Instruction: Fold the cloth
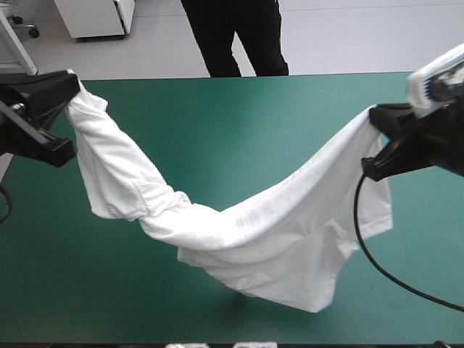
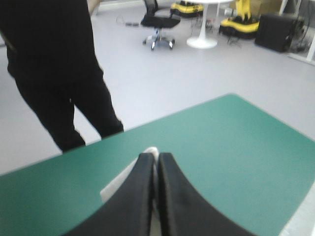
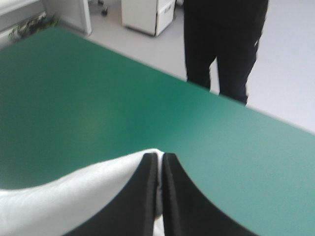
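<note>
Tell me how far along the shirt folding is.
Done: the T-shirt is picked up, the left gripper and right gripper each shut on an end. In hand: it hangs between them, its middle sagging toward the table. Left: no fold shows yet, so laying it flat and folding.

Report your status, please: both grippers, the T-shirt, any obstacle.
Left gripper shut on the T-shirt, right gripper too. T-shirt lifted, sagging between them above the table. No obstacle seen.
</note>
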Controlling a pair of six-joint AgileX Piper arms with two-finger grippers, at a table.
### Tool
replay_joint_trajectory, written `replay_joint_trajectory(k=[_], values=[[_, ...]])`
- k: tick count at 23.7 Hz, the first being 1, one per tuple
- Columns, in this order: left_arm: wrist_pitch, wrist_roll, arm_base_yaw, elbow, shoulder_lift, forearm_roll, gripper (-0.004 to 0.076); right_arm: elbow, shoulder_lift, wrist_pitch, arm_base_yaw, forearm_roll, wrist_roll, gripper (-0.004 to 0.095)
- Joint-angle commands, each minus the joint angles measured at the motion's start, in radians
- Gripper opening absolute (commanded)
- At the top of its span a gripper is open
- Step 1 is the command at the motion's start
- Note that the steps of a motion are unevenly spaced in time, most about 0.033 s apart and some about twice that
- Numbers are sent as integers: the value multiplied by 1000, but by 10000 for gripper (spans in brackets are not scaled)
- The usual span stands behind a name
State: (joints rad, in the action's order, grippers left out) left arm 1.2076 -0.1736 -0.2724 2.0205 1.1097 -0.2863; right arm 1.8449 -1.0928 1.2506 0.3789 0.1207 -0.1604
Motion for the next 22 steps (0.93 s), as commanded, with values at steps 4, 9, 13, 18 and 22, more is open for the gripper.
replay_joint_trajectory(k=[4, 9, 13, 18, 22], values=[[-137, 66, -23, -309, 70, 205, -9, -299, -69, -150, -3, 14, -32, -17], [-405, 79, -23, -409, 300, 286, -9, -324, -305, -396, -3, -99, -44, -17], [-525, 79, -23, -409, 420, 286, -9, -324, -426, -462, -3, -146, -44, -17], [-635, 79, -23, -409, 559, 286, -9, -324, -526, -512, -9, -167, -42, -17], [-696, 64, -23, -408, 650, 278, -9, -324, -581, -558, -28, -162, -34, -17]])
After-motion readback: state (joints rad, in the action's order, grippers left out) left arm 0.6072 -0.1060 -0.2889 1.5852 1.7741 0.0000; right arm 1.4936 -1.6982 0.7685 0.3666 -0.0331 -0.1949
